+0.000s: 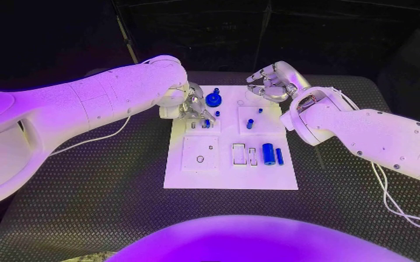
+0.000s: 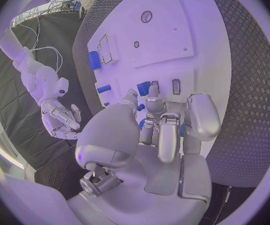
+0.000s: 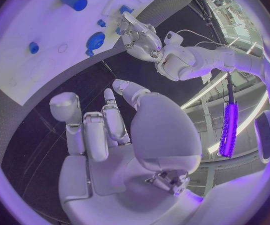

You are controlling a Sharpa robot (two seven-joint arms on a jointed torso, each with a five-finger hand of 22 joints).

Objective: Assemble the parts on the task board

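Blue parts are scattered over the white task board (image 1: 229, 177), which is taken here as the landmark on the black counter (image 1: 96, 207). At the board's far left corner the left hand (image 1: 190, 107) is lowered over a small blue peg (image 1: 206, 123); in the left wrist view its fingers (image 2: 167, 135) are curled down around a small blue piece, but whether the piece is actually gripped or merely enclosed cannot be told. Just beyond that hand, along the board's far edge, a blue gear-like disc (image 1: 213, 99) is seated. Near the board's far middle a second blue peg (image 1: 249, 124) is seen standing in a white block, and toward the board's near right side a larger blue cylinder (image 1: 269, 153) and a slimmer one (image 1: 279, 156) are laid side by side next to some rectangular slots.

The right hand (image 1: 271, 84) is held above the board's far right corner, apart from every part; its fingers are loosely curled with nothing between them, as is confirmed in the right wrist view (image 3: 110, 130).

The step in hand is judged to be the picking or seating of the small peg at the far left of the board. For the next move, a secure pinch on that peg would be needed, followed by an upright alignment over its hole before any downward pressure is applied. The two cylinders are judged not yet placed.
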